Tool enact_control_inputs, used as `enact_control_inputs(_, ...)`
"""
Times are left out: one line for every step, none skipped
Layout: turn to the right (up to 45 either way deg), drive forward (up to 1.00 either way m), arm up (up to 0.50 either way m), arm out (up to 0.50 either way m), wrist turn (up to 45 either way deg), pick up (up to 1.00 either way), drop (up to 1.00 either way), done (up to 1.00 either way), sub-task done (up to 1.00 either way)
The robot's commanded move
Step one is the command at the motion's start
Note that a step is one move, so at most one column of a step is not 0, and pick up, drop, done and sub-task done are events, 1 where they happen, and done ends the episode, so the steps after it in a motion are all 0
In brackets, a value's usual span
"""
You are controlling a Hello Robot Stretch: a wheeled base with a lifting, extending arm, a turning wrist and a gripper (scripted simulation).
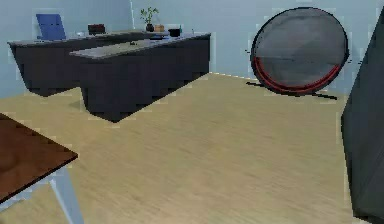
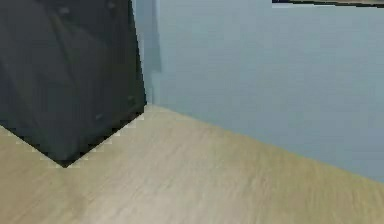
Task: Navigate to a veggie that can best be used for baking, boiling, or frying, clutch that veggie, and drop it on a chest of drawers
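Wood floor (image 1: 220,140) runs to a dark surface (image 1: 140,62): best drive there scanning for the veggie, skirting the brown table (image 1: 25,155); fingers' state cannot be told.

Open floor: the wooden floor (image 1: 210,140) lies bare through the forward view's middle and lower right.
Upper left: a long dark L-shaped counter (image 1: 130,65) bars the way.
Upper right: a large round grey and red object stands at the floor's far edge.
Right edge: a tall dark cabinet (image 1: 365,120).
Lower left: a brown table (image 1: 25,155) corner juts in.
Arm side view: the dark cabinet (image 2: 70,70) takes the upper left, a blue wall (image 2: 270,70) closes the upper right, and bare floor lies below.
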Motion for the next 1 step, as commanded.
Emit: enact_control_inputs(0.0, 0.55, 0.00, 0.00, 0.0, 0.00, 0.00, 0.00, 0.00)
